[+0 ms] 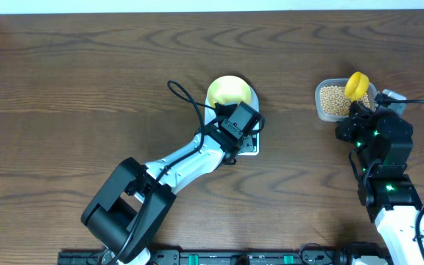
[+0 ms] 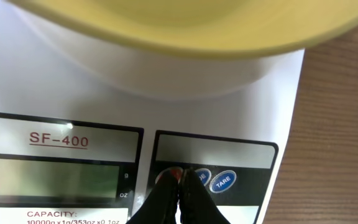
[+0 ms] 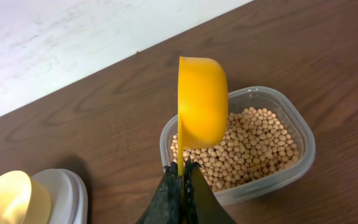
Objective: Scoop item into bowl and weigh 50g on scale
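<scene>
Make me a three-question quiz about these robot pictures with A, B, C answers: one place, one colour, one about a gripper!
1. Where does the bowl sit? A) on the scale B) on a shelf C) in a drawer
2. What colour is the spoon? A) blue B) yellow C) red
3. The right gripper is: A) wide open B) out of sight C) shut on the spoon
Answers: 1 A: the white scale top is right under it. 2 B: it is bright yellow above the beans. 3 C: its fingers pinch the handle.
</scene>
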